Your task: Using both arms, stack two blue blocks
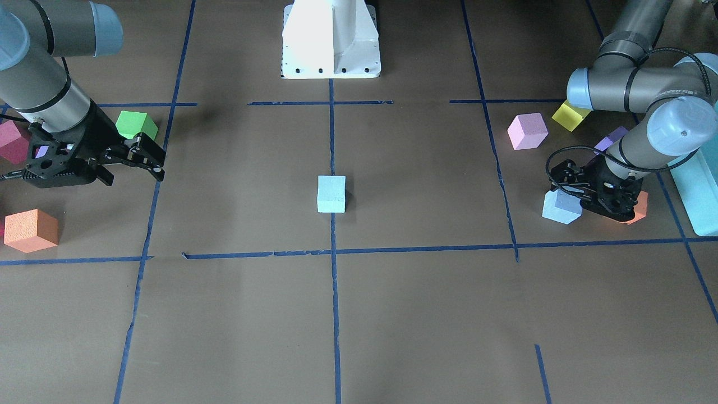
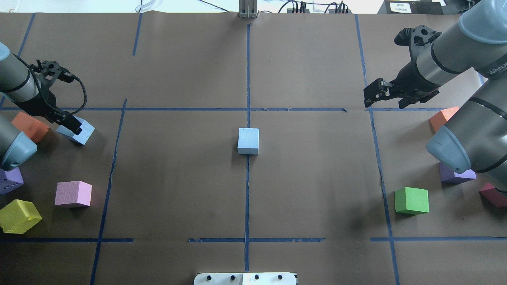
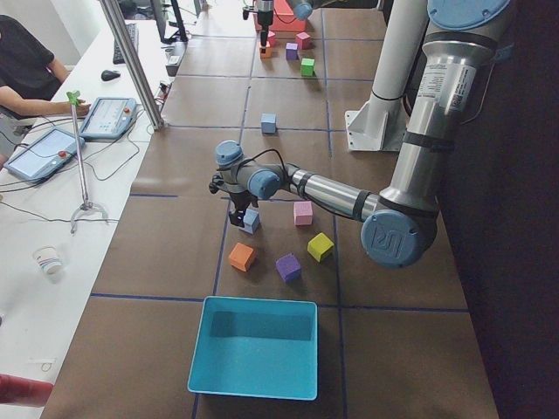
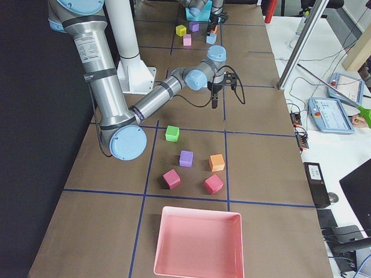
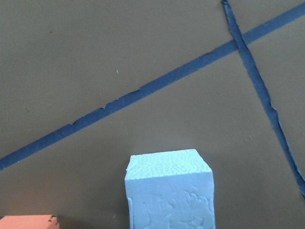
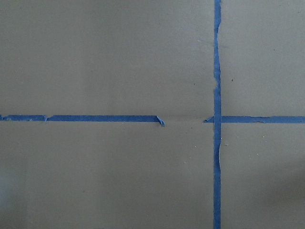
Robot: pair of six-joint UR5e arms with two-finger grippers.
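Presently unstacked: first blue block (image 2: 248, 140) rests at centre of table (image 2: 178, 178); second blue block (image 2: 82, 134) sits far left at left gripper (image 2: 75, 127), perhaps straddled, grasp unreadable. Right gripper (image 2: 383, 103) hangs spread, empty.

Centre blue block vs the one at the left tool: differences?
Centre block sits square on the middle tape line; the other block lies skewed beside an orange cube. No tool is near the centre block; the left tool is at the other, grip unclear. Same pale blue, same size.
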